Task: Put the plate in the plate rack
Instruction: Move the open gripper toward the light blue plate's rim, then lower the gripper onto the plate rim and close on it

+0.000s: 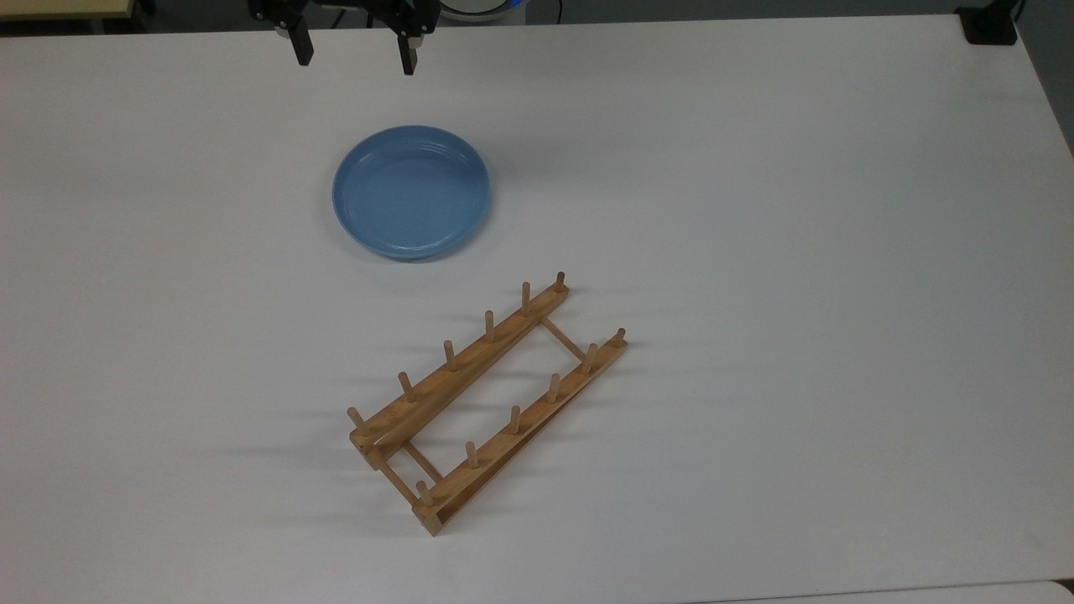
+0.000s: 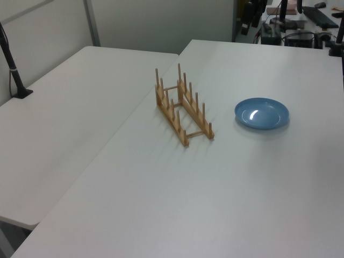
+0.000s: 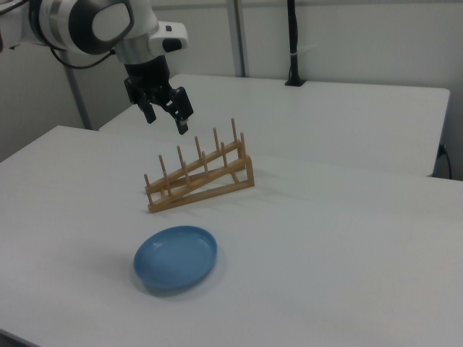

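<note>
My gripper [image 1: 354,60] hangs in the air with its two black fingers [image 1: 302,49] spread wide apart and nothing between them; in the right view the gripper [image 3: 166,120] sits well above the white table [image 1: 755,210], touching nothing. The plate [image 1: 411,191] lies flat on the table below my fingertips in the top view, a little toward the top view's right of the gap between them, and apart from them; in the right view the plate [image 3: 176,257] rests nearer the camera than my gripper. The plate rack [image 1: 485,393] stands beyond the plate from my gripper in the top view, set on a slant, its pegs upright and every slot bare; the plate and rack are near one another but not touching; in the left view the rack [image 2: 181,107] stands to the left view's left of the plate [image 2: 262,113].
</note>
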`<move>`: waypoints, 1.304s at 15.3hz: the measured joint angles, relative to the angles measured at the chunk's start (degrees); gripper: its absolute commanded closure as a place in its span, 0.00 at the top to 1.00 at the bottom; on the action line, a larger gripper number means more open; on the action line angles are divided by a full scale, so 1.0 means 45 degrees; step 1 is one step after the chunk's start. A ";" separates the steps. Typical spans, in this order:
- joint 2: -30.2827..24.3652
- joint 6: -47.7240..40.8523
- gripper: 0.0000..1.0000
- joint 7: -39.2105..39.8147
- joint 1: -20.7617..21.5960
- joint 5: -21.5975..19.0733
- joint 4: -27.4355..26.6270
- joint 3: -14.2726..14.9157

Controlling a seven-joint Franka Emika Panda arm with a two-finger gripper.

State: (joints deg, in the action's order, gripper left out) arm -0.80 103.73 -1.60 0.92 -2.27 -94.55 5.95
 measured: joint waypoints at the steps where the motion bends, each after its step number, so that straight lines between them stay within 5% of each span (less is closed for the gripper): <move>1: 0.0000 0.0000 1.00 0.0000 0.0000 0.0000 0.0000 0.0000; 5: 0.0001 0.0000 1.00 0.0367 -0.0001 0.0000 -0.0001 0.0002; 12: 0.0068 -0.0985 1.00 0.5765 -0.0251 0.1149 -0.0587 0.0114; 20: 0.0663 0.2220 0.96 0.6268 -0.0505 0.2104 -0.3637 0.0123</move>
State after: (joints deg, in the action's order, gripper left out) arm 2.18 113.72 26.61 -1.36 7.20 -110.92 6.50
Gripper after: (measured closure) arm 0.040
